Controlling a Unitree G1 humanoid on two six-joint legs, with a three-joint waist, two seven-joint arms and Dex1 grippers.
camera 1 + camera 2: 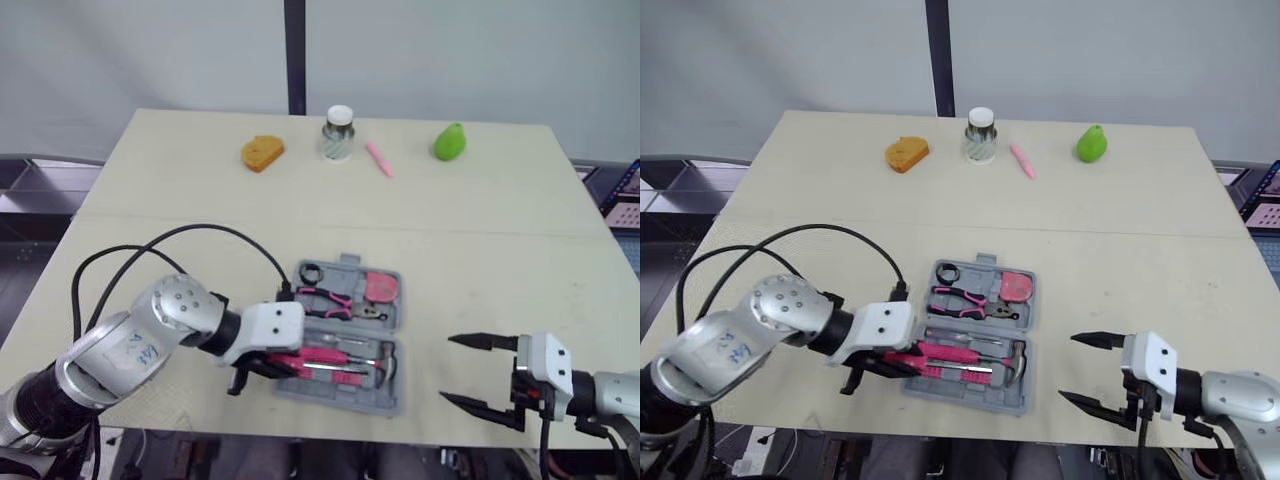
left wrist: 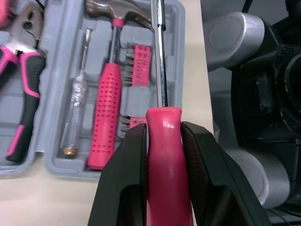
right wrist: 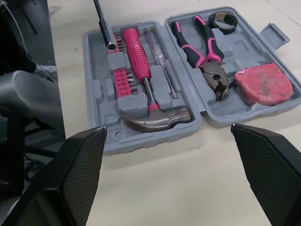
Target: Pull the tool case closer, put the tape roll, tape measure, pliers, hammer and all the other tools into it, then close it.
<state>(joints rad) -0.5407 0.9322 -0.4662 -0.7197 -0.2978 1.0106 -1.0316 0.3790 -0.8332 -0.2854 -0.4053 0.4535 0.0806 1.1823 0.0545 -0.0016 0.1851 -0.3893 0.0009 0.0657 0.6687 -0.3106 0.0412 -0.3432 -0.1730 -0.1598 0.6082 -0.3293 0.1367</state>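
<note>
1. Gripping a pink-handled screwdriver [image 2: 163,160], the left pincer [image 2: 162,129] is clamped on its handle over the open tool case's [image 3: 91,94] near half.
2. Hammer [image 3: 141,70], pliers [image 3: 202,47], tape measure [image 3: 263,84] and tape roll [image 3: 223,21] lie inside the case on the surface [image 1: 480,230].
3. Right pincer [image 1: 447,369] hangs spread wide and empty, beside the case.

A small jar [image 1: 339,133] with a white lid stands upright near the far edge of the pale worktop [image 1: 180,200]. To the jar's left lies an orange-brown piece (it looks like a slice of bread) [image 1: 262,153]. Just to the jar's right lies a slim pink stick [image 1: 379,159], and further right a green pear-shaped thing [image 1: 449,142]. Behind the jar rises a dark post [image 1: 293,55].
</note>
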